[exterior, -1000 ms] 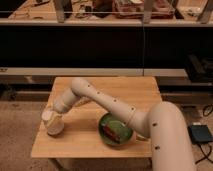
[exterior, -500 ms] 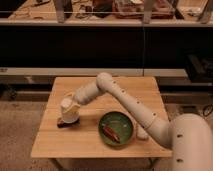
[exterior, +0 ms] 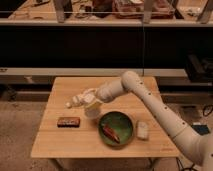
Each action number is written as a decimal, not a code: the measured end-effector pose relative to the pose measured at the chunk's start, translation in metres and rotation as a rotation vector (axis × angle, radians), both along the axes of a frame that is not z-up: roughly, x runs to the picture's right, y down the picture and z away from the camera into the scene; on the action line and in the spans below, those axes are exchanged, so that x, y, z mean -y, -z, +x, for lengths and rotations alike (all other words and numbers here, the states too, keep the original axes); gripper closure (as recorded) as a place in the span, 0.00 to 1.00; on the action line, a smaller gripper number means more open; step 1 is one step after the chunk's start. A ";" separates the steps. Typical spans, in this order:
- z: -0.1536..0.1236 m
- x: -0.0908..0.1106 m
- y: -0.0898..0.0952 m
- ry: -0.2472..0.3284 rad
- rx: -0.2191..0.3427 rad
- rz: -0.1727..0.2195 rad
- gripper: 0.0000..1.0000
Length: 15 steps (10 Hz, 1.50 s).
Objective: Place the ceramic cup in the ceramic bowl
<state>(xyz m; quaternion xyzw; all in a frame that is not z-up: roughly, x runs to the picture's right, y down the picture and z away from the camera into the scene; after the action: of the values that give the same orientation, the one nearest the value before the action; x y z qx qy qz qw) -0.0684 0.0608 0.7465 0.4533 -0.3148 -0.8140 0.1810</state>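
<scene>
The ceramic cup [exterior: 93, 109], plain white, hangs just left of the ceramic bowl's rim, a little above the table. My gripper [exterior: 88, 103] is shut on it from above and from the left, and the pale arm reaches in from the lower right over the table's back. The dark green ceramic bowl [exterior: 121, 125] sits at the table's front middle. A red-orange item [exterior: 110, 133] lies inside it.
A dark flat packet [exterior: 68, 121] lies on the wooden table [exterior: 60, 145], left of the cup. A pale oblong object [exterior: 143, 130] lies just right of the bowl. Dark shelving runs behind the table.
The arm has swung right from the table's left edge, carrying the cup past the dark packet to just beside the bowl.
</scene>
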 end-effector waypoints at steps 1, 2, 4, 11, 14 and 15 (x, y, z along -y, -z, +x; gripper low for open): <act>0.021 -0.006 0.004 -0.015 -0.032 -0.010 1.00; 0.034 -0.011 0.005 -0.027 -0.052 -0.018 1.00; 0.068 -0.031 0.010 -0.059 -0.099 -0.043 1.00; 0.140 -0.092 0.025 -0.168 -0.167 -0.081 0.66; 0.142 -0.097 0.026 -0.171 -0.167 -0.056 0.37; 0.142 -0.096 0.025 -0.168 -0.169 -0.043 0.27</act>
<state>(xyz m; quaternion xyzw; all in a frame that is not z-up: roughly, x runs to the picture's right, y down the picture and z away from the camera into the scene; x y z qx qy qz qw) 0.0737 0.1565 0.7218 0.4038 -0.2765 -0.8244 0.2843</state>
